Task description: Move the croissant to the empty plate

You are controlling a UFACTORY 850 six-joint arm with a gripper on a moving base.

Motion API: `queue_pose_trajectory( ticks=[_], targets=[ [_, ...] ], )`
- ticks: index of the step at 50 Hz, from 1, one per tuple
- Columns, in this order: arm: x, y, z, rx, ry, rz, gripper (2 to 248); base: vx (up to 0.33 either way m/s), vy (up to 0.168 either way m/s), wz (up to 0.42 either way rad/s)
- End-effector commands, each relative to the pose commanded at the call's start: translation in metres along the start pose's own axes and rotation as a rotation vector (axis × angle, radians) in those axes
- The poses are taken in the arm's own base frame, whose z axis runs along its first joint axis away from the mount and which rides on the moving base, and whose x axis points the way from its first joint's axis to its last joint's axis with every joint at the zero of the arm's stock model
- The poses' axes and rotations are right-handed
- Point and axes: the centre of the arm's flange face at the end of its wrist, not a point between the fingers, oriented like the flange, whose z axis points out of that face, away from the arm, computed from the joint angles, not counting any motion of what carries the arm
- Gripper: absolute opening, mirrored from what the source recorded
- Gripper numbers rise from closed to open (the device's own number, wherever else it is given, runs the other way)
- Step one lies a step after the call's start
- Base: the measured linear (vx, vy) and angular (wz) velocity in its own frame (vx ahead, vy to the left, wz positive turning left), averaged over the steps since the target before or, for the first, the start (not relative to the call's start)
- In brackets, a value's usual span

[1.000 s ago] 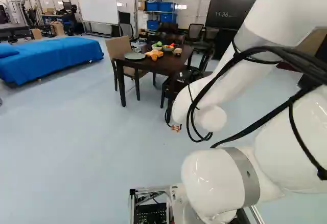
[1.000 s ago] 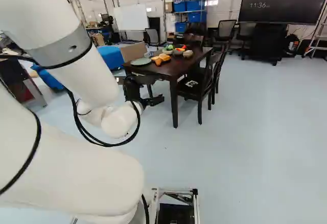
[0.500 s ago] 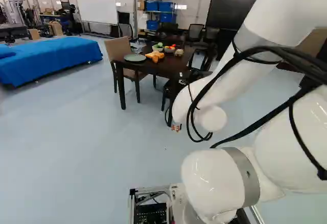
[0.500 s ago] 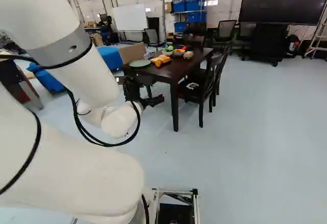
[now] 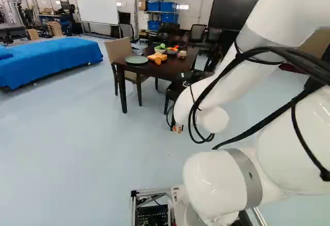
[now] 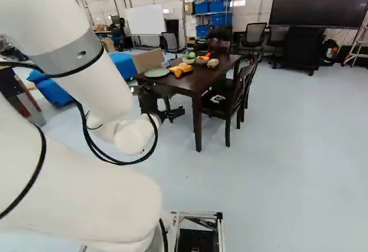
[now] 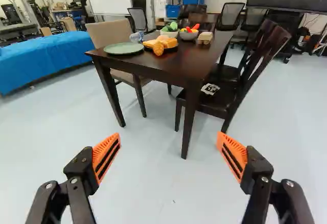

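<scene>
The base had moved forward: the dining table [image 7: 179, 65] stood nearer in both base views than in the earlier pictures, while the arm kept its pose against its lowest joint. Nothing on the tabletop had visibly shifted, so this was still approach; no part of the transfer was done.

The gripper [image 7: 168, 137] stood wide open, orange pads well apart, with nothing between them, a little above tabletop height and short of the table's near edge. The croissant [image 7: 158, 49] seemed to be the ridged golden piece at the near side of a bread pile on a dark plate [image 7: 174, 49], though its shape was hard to be sure of. The empty green plate [image 7: 124, 48] lay just beside, by the near left corner.

The arm would likely not need to rise before reaching in; driving closer at this height should clear the near edge.
</scene>
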Motion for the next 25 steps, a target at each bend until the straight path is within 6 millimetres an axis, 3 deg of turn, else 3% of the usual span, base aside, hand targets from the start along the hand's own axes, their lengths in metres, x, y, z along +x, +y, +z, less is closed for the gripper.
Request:
queue_pose_trajectory(
  ticks=[25],
  targets=[
    [0.0000,0.0000,0.0000,0.000,0.000,0.000,247,0.110,0.006,-0.004]
  ],
)
